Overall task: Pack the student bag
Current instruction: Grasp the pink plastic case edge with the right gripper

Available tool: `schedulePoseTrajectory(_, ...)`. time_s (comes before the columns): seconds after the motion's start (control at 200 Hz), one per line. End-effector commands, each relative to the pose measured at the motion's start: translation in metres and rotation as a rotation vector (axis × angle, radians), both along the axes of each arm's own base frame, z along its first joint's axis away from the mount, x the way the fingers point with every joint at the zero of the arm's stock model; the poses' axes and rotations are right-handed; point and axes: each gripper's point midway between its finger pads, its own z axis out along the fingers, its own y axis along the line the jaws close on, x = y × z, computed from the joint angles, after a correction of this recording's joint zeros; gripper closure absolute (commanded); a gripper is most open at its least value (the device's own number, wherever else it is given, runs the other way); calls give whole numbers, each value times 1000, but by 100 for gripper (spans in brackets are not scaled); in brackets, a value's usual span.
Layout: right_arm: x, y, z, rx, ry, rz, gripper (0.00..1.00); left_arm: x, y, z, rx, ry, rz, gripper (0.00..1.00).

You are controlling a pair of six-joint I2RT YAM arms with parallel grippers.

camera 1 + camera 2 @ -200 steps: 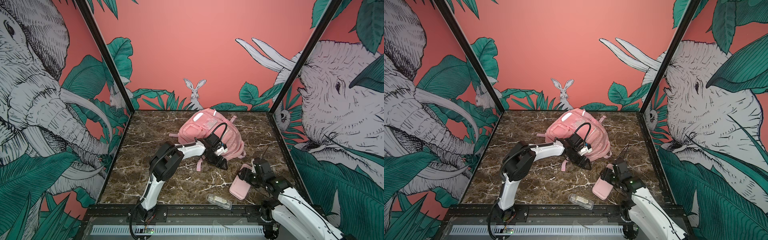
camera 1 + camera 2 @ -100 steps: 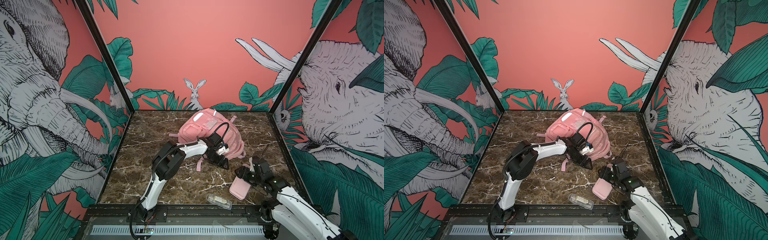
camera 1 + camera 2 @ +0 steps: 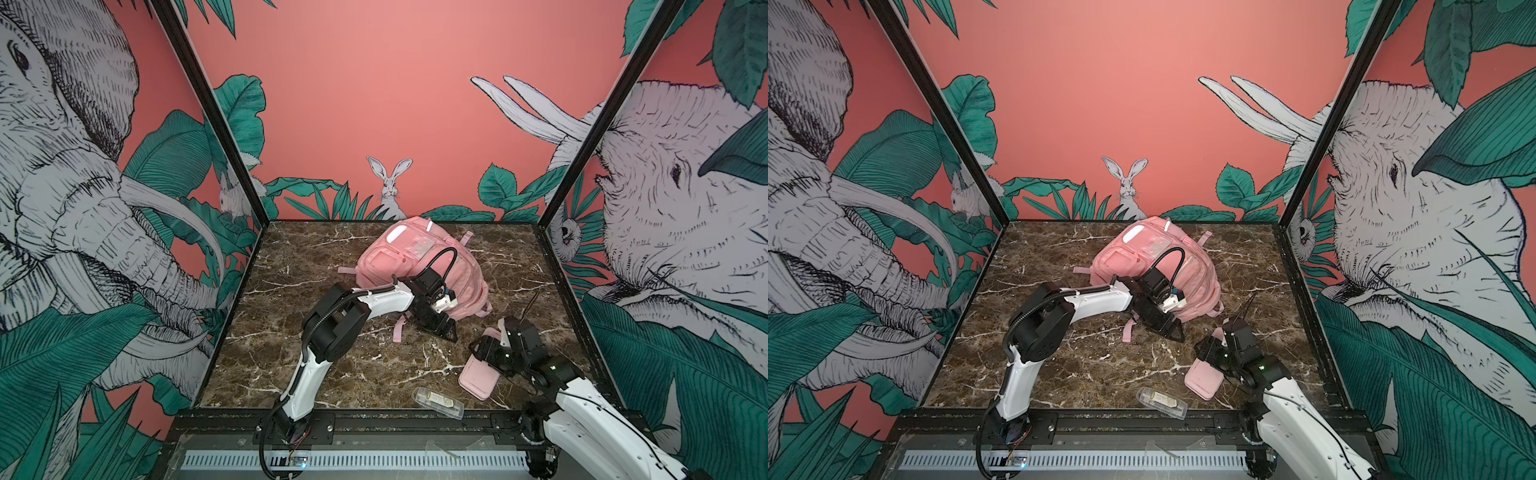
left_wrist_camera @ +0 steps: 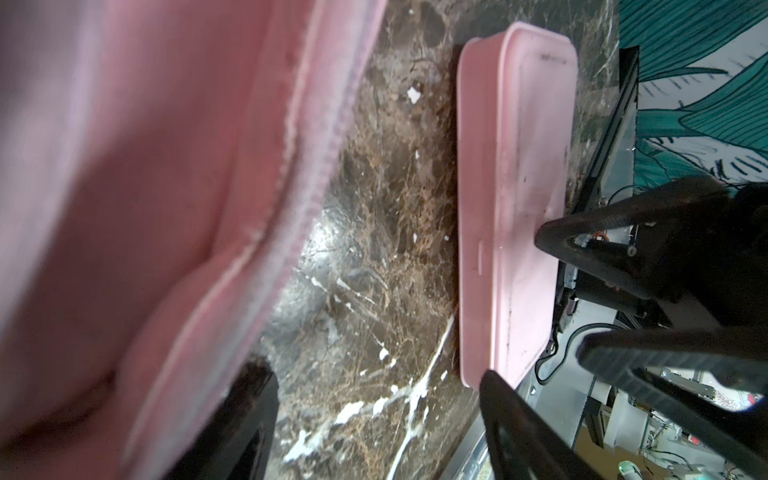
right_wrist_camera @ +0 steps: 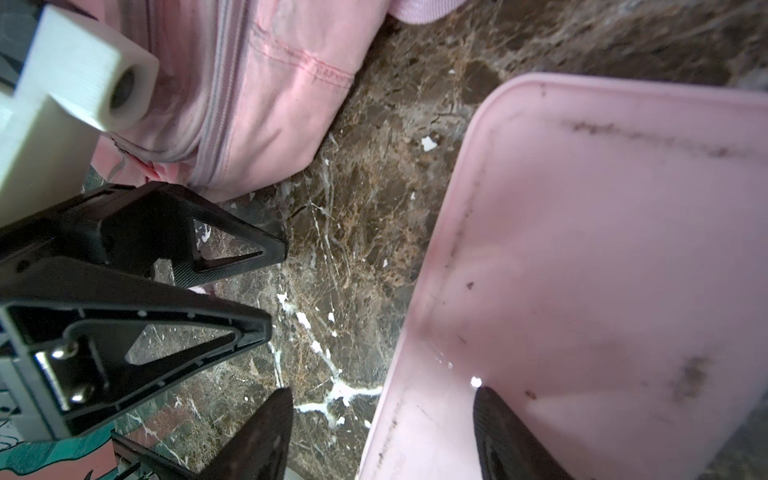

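Left pincer low beside student bag; right pincer astride pencil case

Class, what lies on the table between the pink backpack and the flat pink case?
Bare marble tabletop separates the backpack from the case, clearest in the left wrist view, with the open left gripper at one end.

Marble tabletop bears student bag, pencil case, clear box.

We counted one backpack, one pink pencil case, one clear plastic box, two grippers, a left gripper and a right gripper
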Motion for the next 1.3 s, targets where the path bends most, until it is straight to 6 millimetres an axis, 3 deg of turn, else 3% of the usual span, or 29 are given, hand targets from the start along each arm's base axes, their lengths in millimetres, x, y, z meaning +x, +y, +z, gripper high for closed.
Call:
schedulePoseTrajectory(0.0, -4, -6, 6, -27, 5, -10, 32, -9, 7, 14, 13, -25, -22, 22)
schedulePoseTrajectory(0.215, -13, -38, 30, -194, 1, -60, 30, -10, 6, 20, 31, -71, -51, 22)
schedulePoseTrajectory(0.485, -31, -60, 18, -288, 75, -97, 29, -13, 3, 26, 52, -131, -75, 22)
schedulePoseTrajectory(0.8, -34, -38, -22, -202, 156, -42, 29, -15, 4, 31, 63, -185, -104, 19)
schedulePoseTrajectory(1.065, -15, -20, -27, -145, 132, -16, 29, -13, 8, 34, 73, -228, -108, 18)
schedulePoseTrajectory(1.295, 9, -6, -24, -123, 93, 7, 29, -11, 1, 34, 47, -215, -92, 18)
